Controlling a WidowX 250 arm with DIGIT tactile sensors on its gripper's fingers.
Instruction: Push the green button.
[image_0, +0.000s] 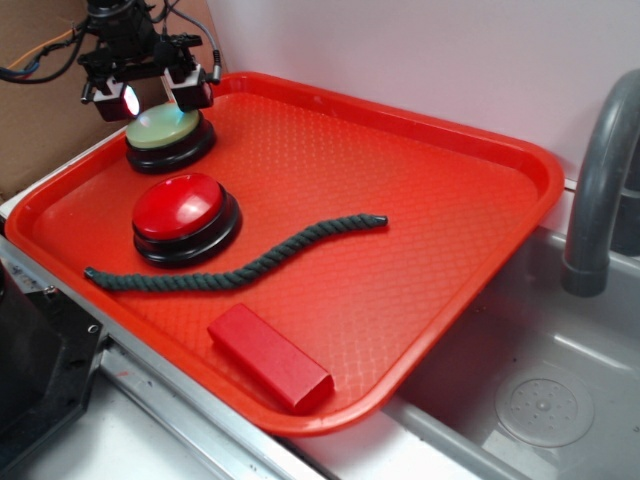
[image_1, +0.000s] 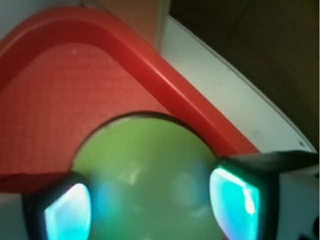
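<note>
Green button (image_0: 168, 128) sitting in the far left corner of the red tray (image_0: 450, 230), just behind the red button (image_0: 184, 212) and close to the tray's rim. Gripper (image_0: 152, 98) poised directly above the pale olive dome, jaws spread apart and gripping nothing, fingertips (image_1: 235, 200) straddling the dome in the wrist view; contact or a hair of clearance, impossible to tell. Likely a rigid plastic dome on a sprung base: smooth, slightly slippery, sturdy rather than fragile, light enough to skid on the textured tray if struck sideways. No grasp called for; best pressed straight down near the crown, where the dome is flattest and a finger least prone to slide off. Dark rope (image_0: 240, 262) and red block (image_0: 270, 358) lying well apart, nearer the front, out of the way.
</note>
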